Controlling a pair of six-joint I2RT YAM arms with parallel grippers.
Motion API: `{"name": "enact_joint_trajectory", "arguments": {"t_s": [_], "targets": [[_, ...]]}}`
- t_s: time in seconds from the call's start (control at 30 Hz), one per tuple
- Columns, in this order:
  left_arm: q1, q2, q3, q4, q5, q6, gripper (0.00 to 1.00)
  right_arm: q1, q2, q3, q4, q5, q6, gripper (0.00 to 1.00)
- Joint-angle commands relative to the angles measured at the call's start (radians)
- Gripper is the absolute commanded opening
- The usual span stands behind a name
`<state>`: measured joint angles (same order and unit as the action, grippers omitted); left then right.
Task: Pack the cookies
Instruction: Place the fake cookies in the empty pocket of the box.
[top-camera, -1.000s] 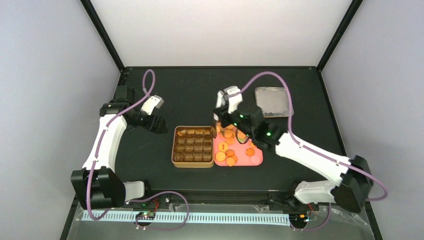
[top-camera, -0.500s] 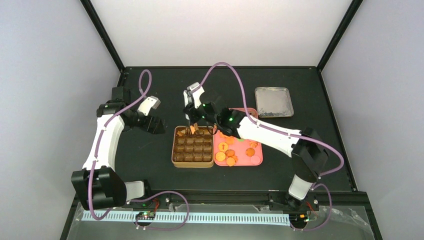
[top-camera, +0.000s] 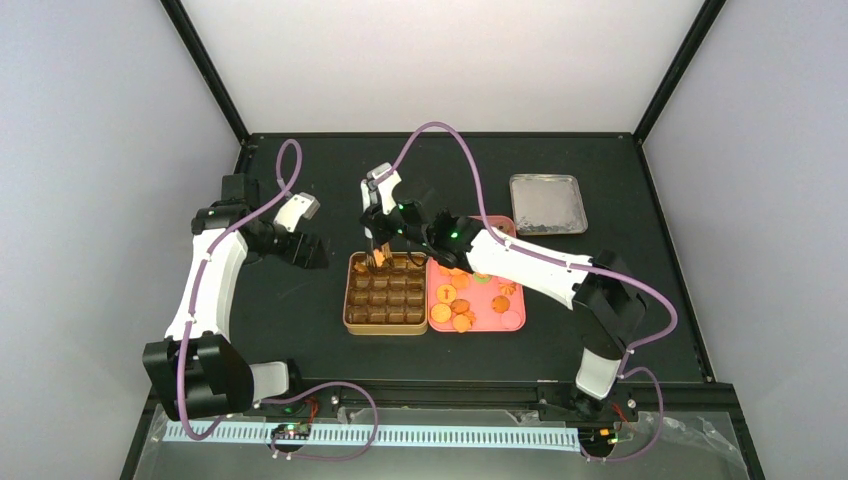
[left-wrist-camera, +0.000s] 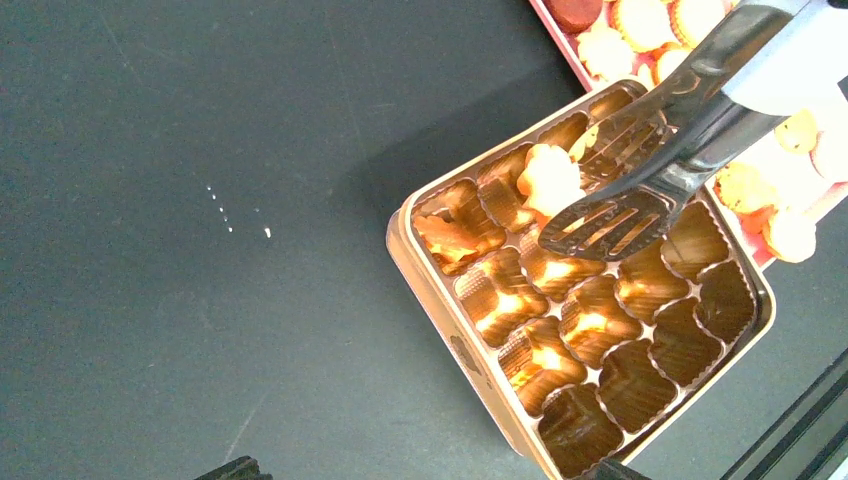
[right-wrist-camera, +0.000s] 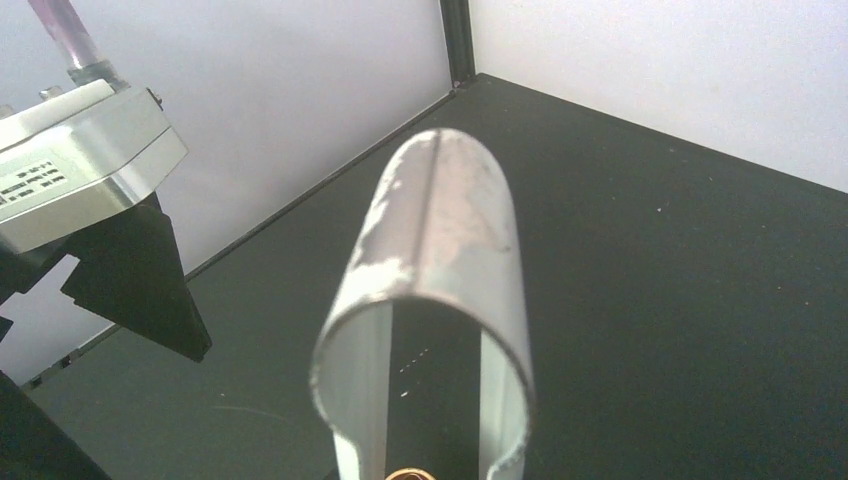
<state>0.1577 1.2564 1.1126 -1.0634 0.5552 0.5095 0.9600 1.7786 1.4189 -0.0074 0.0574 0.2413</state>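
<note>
Here, risk: cookie (left-wrist-camera: 549, 178) slips off-centre from tongs (left-wrist-camera: 640, 165), straddling 2 cells of tin (left-wrist-camera: 432, 292).
Cause: R hand (top-camera: 381, 229), clamped on tongs, letting go too high.
L hand (top-camera: 311, 250): apart, empty.

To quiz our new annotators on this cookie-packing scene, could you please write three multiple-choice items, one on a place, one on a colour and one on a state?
1. Over which part of the tin do the tips of the tongs stand?
A) its near row
B) its far row
C) off its left side

2. What colour is the tray that holds the loose cookies?
A) blue
B) pink
C) green

3. How do the jaws of the left gripper stand?
A) shut on a cookie
B) shut on the tongs
C) open, holding nothing

Answers:
1 B: the top view shows the tips over the row farthest from the arm bases.
2 B: the tray beside the tin is plainly pink.
3 C: it hangs left of the tin with its jaws apart and nothing between them.
</note>
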Motion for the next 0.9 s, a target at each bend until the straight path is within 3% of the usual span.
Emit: {"name": "enact_joint_trajectory", "arguments": {"t_s": [0.0,0.3,0.6,0.87], "targets": [[0.009,-0.017,0.034,-0.024,0.031,0.018,0.88,0.002,-0.007,0.033,0.016,0.007,-0.007,0.33],[0.010,-0.025,0.038,-0.028,0.033,0.020,0.88,0.002,0.001,0.043,0.011,0.004,-0.013,0.37],[0.010,-0.017,0.044,-0.028,0.037,0.019,0.88,0.002,-0.063,0.004,0.008,0.049,-0.028,0.25],[0.010,-0.006,0.061,-0.033,0.037,0.026,0.88,0.001,-0.325,-0.262,-0.012,0.097,-0.050,0.25]]}}
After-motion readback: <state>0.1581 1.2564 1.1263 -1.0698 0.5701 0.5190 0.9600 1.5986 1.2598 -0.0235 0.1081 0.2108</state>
